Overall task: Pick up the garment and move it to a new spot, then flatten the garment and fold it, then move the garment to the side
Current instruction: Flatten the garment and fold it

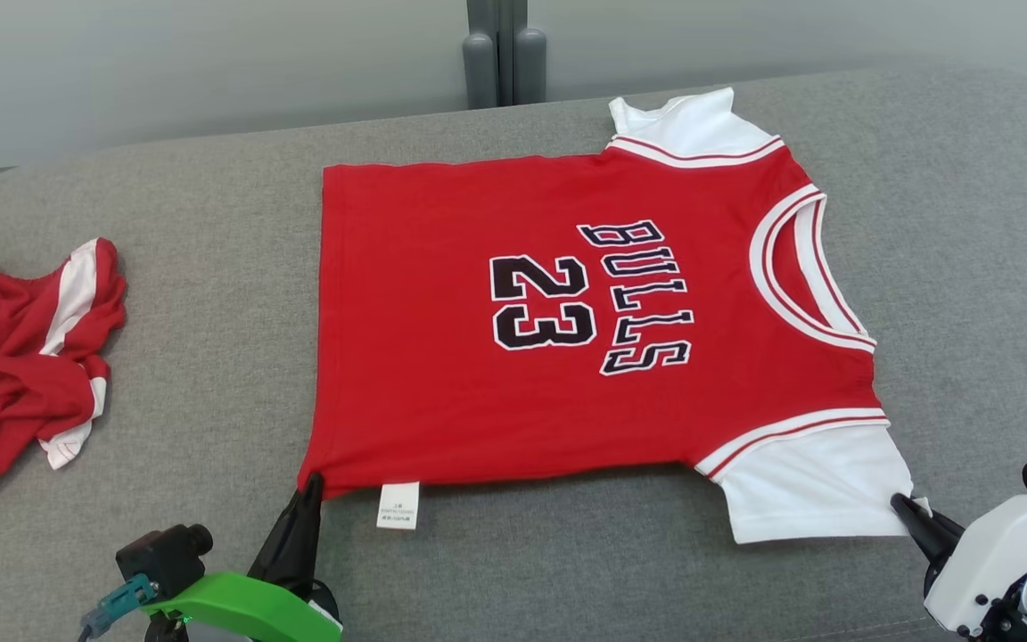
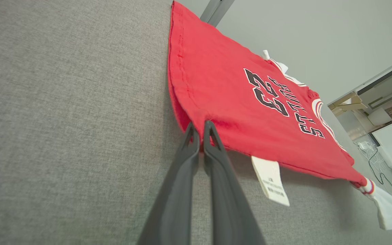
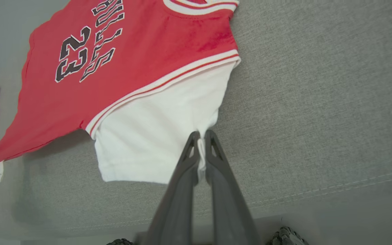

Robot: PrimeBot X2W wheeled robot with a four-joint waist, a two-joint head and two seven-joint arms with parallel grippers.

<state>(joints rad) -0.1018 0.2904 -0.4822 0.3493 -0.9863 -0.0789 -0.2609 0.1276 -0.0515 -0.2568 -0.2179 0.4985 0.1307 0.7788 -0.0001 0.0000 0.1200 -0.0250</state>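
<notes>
A red jersey lies spread flat, front up, in the middle of the gray fabric worktop — neckline toward the robot's right, hem toward its left. Black lettering on the chest reads "BULLS" over "23" (sideways as the head view has it). Both short sleeves are white: the far sleeve rests toward the back of the worktop and the near sleeve toward the front.

The left end effector is pressed together on the near hem corner of the jersey, with red cloth pinched between its dark fingertips. A white label sticks out from the jersey's near edge, just beside that grip.

The right end effector is likewise clamped — it pinches the outer corner of the near sleeve, and the right wrist view shows a fold of white cloth squeezed between the two fingers. The jersey's near edge, between the two grips, casts a shadow on the worktop.

A crumpled red-and-white garment sits at the far left of the worktop, well apart from the jersey.
</notes>
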